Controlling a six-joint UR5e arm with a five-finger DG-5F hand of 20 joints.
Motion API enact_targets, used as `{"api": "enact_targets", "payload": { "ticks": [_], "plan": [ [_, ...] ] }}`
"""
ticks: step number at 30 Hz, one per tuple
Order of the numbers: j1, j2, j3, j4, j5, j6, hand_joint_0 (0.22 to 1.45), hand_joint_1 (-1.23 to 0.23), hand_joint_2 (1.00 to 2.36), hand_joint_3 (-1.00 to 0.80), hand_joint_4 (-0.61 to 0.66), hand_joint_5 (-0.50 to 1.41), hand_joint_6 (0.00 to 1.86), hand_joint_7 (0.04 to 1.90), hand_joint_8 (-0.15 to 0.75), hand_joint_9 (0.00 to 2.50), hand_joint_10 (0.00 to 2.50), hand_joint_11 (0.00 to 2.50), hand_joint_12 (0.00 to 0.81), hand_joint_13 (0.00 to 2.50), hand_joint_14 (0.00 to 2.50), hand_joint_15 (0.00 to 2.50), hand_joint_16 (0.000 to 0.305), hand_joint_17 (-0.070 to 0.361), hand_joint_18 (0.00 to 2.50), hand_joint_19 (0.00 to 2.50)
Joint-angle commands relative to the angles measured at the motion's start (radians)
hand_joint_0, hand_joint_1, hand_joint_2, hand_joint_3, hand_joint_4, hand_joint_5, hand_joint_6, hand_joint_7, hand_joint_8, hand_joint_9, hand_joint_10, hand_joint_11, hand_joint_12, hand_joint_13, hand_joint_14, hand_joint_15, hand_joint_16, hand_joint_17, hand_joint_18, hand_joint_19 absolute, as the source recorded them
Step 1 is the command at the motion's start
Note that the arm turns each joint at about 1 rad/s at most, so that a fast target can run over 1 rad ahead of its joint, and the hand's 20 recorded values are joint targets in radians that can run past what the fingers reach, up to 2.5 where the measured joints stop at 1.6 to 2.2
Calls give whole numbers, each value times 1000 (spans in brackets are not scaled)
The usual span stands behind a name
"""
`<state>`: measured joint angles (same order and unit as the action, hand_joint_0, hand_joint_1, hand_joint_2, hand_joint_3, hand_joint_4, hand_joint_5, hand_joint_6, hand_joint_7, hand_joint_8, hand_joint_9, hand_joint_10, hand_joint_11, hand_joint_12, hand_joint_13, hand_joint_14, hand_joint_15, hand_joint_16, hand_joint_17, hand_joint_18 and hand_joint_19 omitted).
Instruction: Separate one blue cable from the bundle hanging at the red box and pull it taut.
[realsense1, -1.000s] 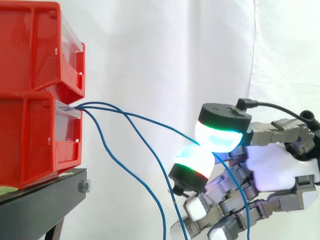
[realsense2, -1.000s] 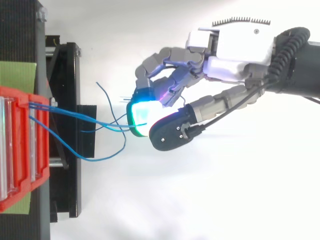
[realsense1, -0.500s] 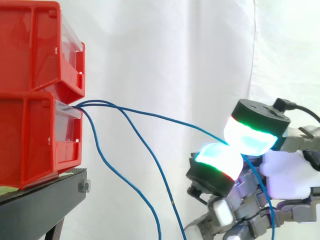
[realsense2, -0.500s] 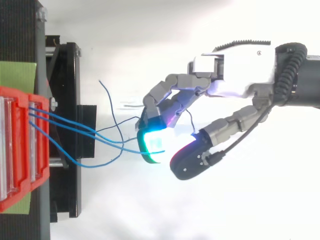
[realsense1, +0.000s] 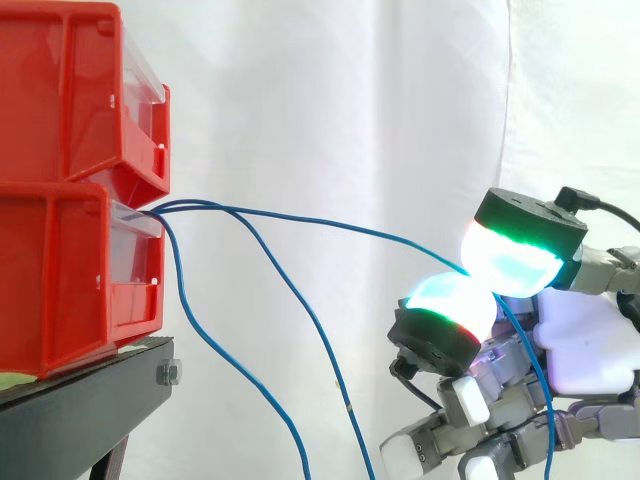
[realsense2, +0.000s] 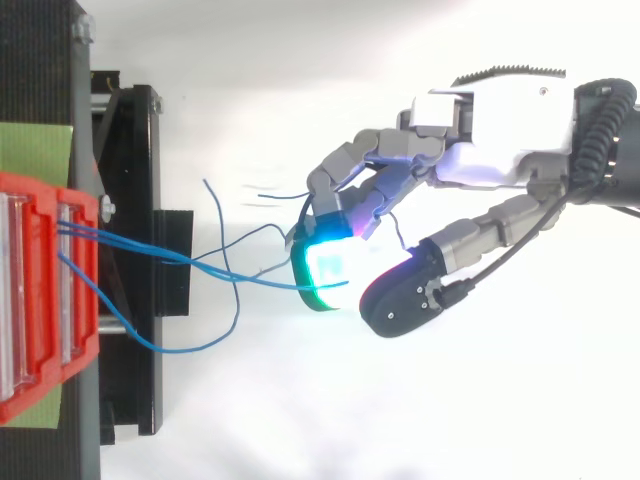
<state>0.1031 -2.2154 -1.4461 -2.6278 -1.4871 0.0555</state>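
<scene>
Pinching one blue cable (realsense1: 330, 223) between two glowing pads (realsense1: 512, 268): the hand (realsense1: 585, 345) is clamped on it, other fingers curled underneath. The cable's tail drops past the palm. From the pinch it runs up-left in a shallow arc to the front of the lower red bin (realsense1: 60, 270), slightly bowed, not dead straight. Two more blue cables (realsense1: 300, 305) leave the same bin front and hang down. Second red bin (realsense1: 70, 90) is stacked on top, black stand (realsense1: 80, 410) below, white curtain (realsense1: 350, 100) behind.
</scene>
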Motion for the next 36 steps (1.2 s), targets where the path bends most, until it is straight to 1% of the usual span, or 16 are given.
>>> {"api": "enact_targets", "payload": {
  "ticks": [1, 17, 26, 36],
  "plan": [
    [-2, 0, 0, -6, 2, -2, 612, -783, 1166, -5, 9, -89, 913, 1292, 411, 908, 8, 655, 411, 527, 9, 296, 60, 135, 620, 502],
    [-2, 0, 0, -6, 2, -2, 616, -783, 1149, -1, 10, -89, 914, 1286, 411, 951, 7, 700, 412, 548, 8, 315, 60, 135, 630, 514],
    [-2, 0, 1, -6, 2, -2, 608, -780, 1179, -3, 8, -88, 912, 1297, 420, 979, 9, 715, 418, 579, 8, 329, 61, 137, 668, 504],
    [-2, 0, 0, -6, 2, -2, 604, -782, 1200, -16, 3, -88, 914, 1290, 412, 981, 10, 714, 417, 581, 8, 317, 61, 138, 654, 479]
  ]
}}
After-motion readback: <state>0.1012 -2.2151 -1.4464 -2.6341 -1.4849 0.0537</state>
